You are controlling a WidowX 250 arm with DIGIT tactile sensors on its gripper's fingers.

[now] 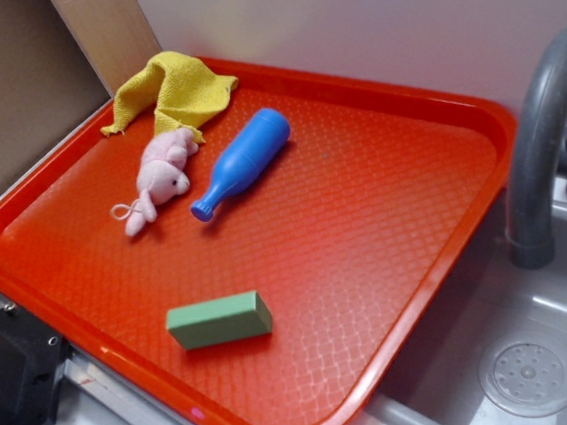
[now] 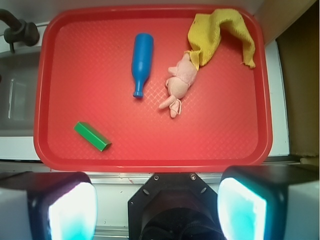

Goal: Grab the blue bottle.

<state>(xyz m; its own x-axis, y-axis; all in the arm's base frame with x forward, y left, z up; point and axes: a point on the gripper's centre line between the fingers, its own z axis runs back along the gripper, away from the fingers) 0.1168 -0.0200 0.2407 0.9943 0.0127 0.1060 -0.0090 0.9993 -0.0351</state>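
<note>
red plastic is filling both views: a textured tray is sitting on a counter beside a grey sink; the blue bottle is lying on its side in the tray's far half as the exterior view shows it, its neck pointing toward the near edge and its rounded base toward the back wall; a pink plush is lying just beside it, apart from it, with a yellow cloth bunched behind the plush and touching its upper end; a green block is resting well apart from the bottle, nearer the front rim.

the exterior view is showing a curved grey faucet and a round drain in the sink, and no arm at all; the wrist view is looking straight down over the whole tray and is showing what the other is missing, the gripper hanging outside the tray's near rim, over the counter edge, well apart from the bottle; its two fingers are standing wide apart at the bottom corners of the frame, nothing between them; in this view the bottle's neck is pointing down toward the gripper, with the plush to its right and the block to its lower left.
</note>
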